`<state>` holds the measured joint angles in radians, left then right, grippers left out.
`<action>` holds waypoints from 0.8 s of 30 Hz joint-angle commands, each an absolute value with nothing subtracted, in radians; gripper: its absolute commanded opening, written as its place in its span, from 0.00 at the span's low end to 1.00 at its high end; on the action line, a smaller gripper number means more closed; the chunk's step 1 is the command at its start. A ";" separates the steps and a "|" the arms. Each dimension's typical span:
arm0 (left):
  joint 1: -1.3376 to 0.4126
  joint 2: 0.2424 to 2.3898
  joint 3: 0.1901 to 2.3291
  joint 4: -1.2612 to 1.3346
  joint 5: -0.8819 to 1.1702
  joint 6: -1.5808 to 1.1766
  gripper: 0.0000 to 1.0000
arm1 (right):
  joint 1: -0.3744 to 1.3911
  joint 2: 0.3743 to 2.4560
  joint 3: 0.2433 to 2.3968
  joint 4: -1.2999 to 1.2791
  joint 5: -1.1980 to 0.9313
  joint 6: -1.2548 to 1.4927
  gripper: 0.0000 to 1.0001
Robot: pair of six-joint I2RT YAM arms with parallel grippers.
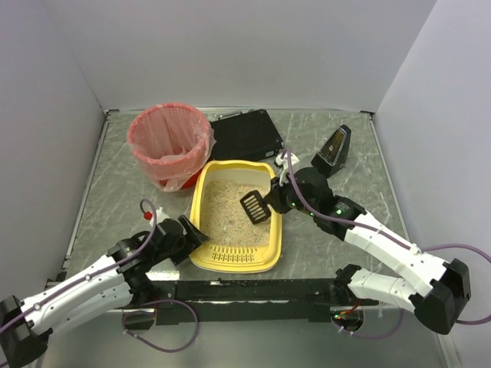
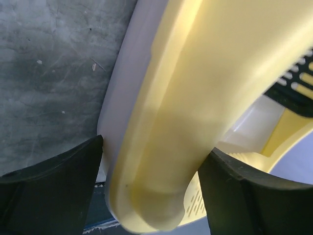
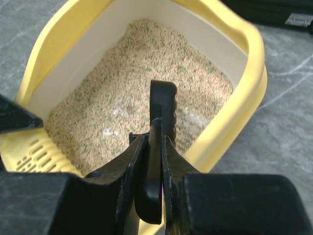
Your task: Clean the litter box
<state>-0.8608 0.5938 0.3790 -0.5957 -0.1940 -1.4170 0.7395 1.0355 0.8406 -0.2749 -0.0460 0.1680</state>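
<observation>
The yellow litter box (image 1: 201, 201) with beige litter (image 1: 230, 203) sits mid-table, its slotted strip (image 1: 234, 251) at the near end. My left gripper (image 1: 196, 234) straddles the box's near-left corner. In the left wrist view the yellow rim (image 2: 195, 73) fills the gap between the jaws of that gripper (image 2: 156, 146), and both fingers are still open around it. My right gripper (image 1: 278, 198) is shut on the handle of a black slotted scoop (image 1: 255, 205), held over the litter near the right wall. In the right wrist view the scoop (image 3: 164, 98) sticks out past the right gripper (image 3: 155, 142), above the litter (image 3: 122, 98).
A red round bin with a pink liner (image 1: 169, 142) stands behind and left of the box. A flat black case (image 1: 245, 134) lies at the back. A small black wedge-shaped object (image 1: 334, 149) stands at the back right. White walls enclose the table.
</observation>
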 commanded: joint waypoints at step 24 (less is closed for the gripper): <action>-0.795 1.134 0.620 -0.212 -0.253 -0.865 0.55 | 0.811 0.764 0.767 -0.589 -0.147 0.393 0.00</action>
